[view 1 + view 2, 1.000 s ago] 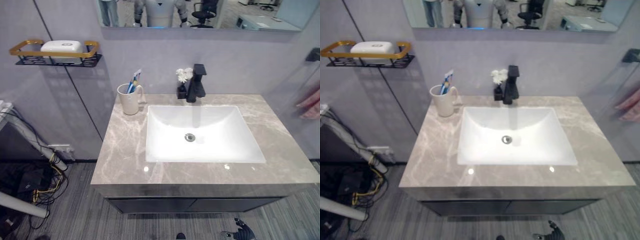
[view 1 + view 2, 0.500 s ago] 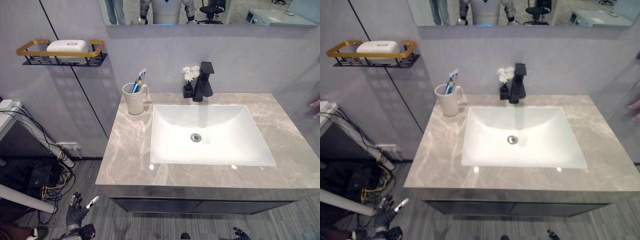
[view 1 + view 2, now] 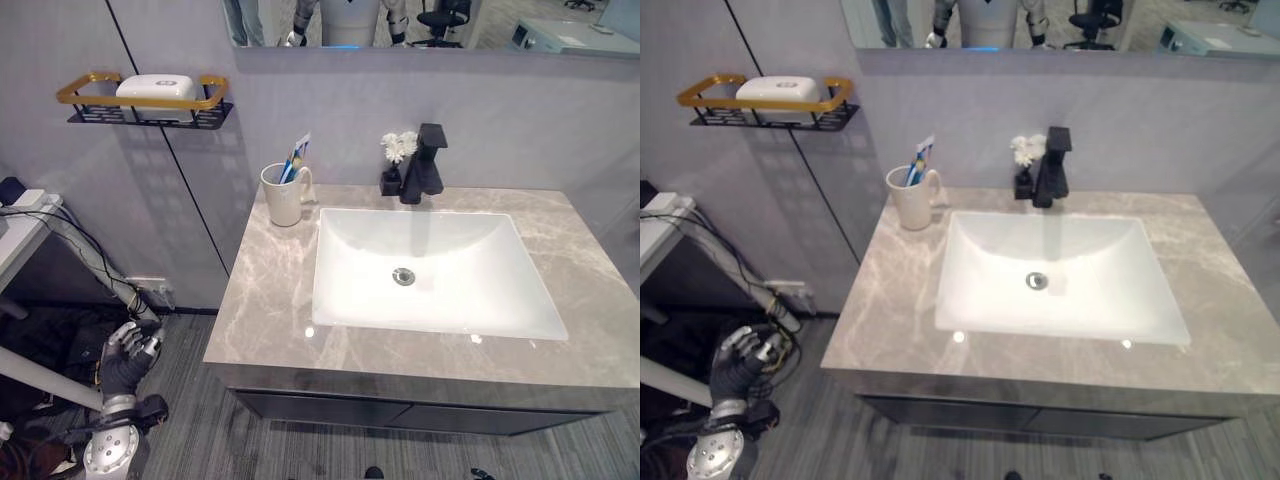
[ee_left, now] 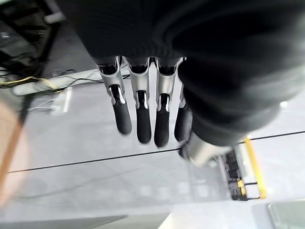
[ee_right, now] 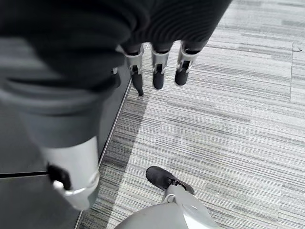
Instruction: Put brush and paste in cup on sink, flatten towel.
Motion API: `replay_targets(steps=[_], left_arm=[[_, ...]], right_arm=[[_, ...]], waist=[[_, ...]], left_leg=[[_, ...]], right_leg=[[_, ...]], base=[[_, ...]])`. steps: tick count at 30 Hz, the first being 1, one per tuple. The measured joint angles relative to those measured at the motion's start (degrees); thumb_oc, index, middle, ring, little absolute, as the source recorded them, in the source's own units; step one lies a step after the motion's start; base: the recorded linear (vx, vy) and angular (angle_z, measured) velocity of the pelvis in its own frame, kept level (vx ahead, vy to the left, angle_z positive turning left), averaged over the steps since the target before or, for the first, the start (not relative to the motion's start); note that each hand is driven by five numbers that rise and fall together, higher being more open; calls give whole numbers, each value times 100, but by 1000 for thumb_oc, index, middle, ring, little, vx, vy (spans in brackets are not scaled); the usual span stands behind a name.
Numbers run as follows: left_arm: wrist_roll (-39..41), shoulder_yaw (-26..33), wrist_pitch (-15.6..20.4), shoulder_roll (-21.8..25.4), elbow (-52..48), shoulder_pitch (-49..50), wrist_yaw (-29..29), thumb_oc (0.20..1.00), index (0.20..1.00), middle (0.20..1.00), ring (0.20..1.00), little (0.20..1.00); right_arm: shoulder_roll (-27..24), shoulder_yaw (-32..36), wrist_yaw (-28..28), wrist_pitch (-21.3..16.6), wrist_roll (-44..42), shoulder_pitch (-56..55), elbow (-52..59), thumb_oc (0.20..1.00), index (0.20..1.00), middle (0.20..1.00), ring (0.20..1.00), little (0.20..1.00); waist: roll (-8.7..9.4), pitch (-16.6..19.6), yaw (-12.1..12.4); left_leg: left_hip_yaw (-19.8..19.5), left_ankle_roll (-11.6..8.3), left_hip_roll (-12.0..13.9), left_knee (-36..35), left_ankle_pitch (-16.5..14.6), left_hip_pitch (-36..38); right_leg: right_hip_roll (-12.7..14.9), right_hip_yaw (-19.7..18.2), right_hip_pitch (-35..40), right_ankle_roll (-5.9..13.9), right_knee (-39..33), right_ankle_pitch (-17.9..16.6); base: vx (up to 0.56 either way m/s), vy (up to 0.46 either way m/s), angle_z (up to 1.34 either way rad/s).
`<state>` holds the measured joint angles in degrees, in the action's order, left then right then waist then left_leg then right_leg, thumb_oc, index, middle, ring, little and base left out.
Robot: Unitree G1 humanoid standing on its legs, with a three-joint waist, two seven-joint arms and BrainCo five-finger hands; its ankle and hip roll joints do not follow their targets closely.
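Note:
A cream cup (image 3: 283,196) stands on the grey marble countertop (image 3: 270,310), left of the white sink basin (image 3: 450,290). A toothbrush and a paste tube (image 3: 296,160) stick up out of the cup. My left hand (image 3: 124,362) is raised, left of the vanity and about level with the counter's top. In the left wrist view its fingers (image 4: 143,125) are half curled and hold nothing. My right hand (image 5: 158,76) hangs over the striped floor beside the dark cabinet, fingers relaxed and empty.
A black faucet (image 3: 425,166) and a small vase of white flowers (image 3: 399,158) stand behind the basin. A gold-rimmed wall shelf (image 3: 145,100) carries a white soap box. A white table corner (image 3: 22,215) and white poles stand near my left hand.
The camera has turned, so the whole scene has shifted right. My left hand has risen into view at the lower left. My right hand has dropped out of the eye views.

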<state>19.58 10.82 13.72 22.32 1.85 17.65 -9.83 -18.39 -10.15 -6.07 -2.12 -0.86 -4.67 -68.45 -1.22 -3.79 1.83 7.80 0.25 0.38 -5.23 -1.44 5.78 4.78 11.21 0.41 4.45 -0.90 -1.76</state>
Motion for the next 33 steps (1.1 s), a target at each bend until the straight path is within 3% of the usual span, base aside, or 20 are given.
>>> replay_targets(steps=[6, 8, 11, 13, 16, 17, 18, 21, 23, 24, 27, 33], left_arm=[[-126, -103, 20, 302, -82, -407, 94, 200, 200, 200, 200, 200], [-168, -211, 21, 460, -124, -482, 137, 200, 200, 200, 200, 200], [-177, -266, 35, 583, -200, -473, 171, 200, 200, 200, 200, 200], [-213, -270, 36, 645, -292, -480, 211, 200, 200, 200, 200, 200], [-217, -276, 59, 730, -325, -484, 255, 200, 200, 200, 200, 200], [-212, -303, 62, 720, -345, -495, 282, 200, 200, 200, 200, 200], [-212, -311, 64, 701, -344, -512, 293, 200, 200, 200, 200, 200], [-192, -331, 72, 655, -313, -545, 344, 200, 200, 200, 200, 200], [-195, -380, 73, 670, -309, -566, 388, 200, 200, 200, 200, 200], [-183, -506, 71, 606, -362, -551, 445, 200, 200, 200, 200, 200], [-80, -556, 69, 621, -780, -383, 685, 200, 200, 200, 200, 200], [611, -536, 59, 624, -1013, -500, 1058, 200, 200, 200, 200, 200]], right_arm=[[13, 4, 3, 5, -4, 109, -120, 1000, 1000, 1000, 1000, 1000], [13, 0, 4, 6, -2, 117, -193, 1000, 1000, 1000, 1000, 1000], [49, 1, 5, 8, -4, 96, -232, 1000, 1000, 1000, 1000, 1000], [111, -7, 9, 8, -4, 32, -261, 1000, 1000, 1000, 1000, 1000], [127, -6, 10, 13, -4, 40, -324, 1000, 1000, 1000, 1000, 1000], [113, -5, 4, 14, 11, 31, -420, 1000, 1000, 1000, 1000, 1000], [114, -7, 3, 21, 25, 121, -423, 1000, 1000, 1000, 1000, 1000], [130, -9, 5, 71, 163, 120, -420, 1000, 1000, 1000, 1000, 1000], [168, -7, 5, 71, 190, 112, -418, 1000, 1000, 1000, 1000, 1000], [159, -5, 5, 80, 199, 136, -449, 1000, 1000, 1000, 1000, 1000], [78, -4, 14, 67, 227, 167, -333, 1000, 1000, 1000, 1000, 1000], [-104, -5, 38, 81, 391, 262, -319, 1000, 1000, 1000, 1000, 1000]], waist=[[123, -169, -11], [169, -250, -90], [196, -354, -125], [233, -357, -146], [282, -339, -172], [252, -358, -176], [211, -392, -224], [214, -434, -269], [293, -402, -282], [244, -380, -264], [-4, -253, -265], [-211, -129, -292]], left_leg=[[-209, 217, -279, 21, -4, 26], [-305, 340, -369, 49, -15, 42], [-388, 484, -454, 85, -11, 152], [-469, 581, -427, 62, -57, 210], [-462, 550, -425, 56, -9, 204], [-516, 656, -419, 59, -121, 211], [-543, 640, -388, 94, -118, 202], [-579, 535, -412, 46, -207, 384], [-589, 409, -426, 13, -290, 513], [-605, 233, -361, 12, -416, 708], [-536, 42, -88, 18, -532, 727], [-414, -77, 42, 8, -596, 711]], right_leg=[[392, 37, -366, 173, 1145, 528], [534, -17, -574, 205, 1707, 558], [649, -455, -950, 219, 2557, 589], [396, -865, -1093, 191, 2698, 741], [261, -884, -1249, 253, 2517, 702], [323, -723, -1467, 334, 2116, 640], [328, -683, -1468, 402, 1668, 468], [337, -1040, -1687, 630, 820, -141], [368, -714, -1380, 522, 611, -341], [287, -576, -1020, 119, 268, -850], [-34, -558, -840, 0, -56, -935], [-209, -585, -731, -101, -404, -1028]], base=[[1, 143, 19], [-2, 126, 26], [26, 68, 17], [49, 45, 13], [44, -19, 10], [82, -33, 4], [95, -28, 18], [98, -43, 10], [149, -75, 9], [178, -93, 3], [137, -82, -16], [86, -75, -9]])
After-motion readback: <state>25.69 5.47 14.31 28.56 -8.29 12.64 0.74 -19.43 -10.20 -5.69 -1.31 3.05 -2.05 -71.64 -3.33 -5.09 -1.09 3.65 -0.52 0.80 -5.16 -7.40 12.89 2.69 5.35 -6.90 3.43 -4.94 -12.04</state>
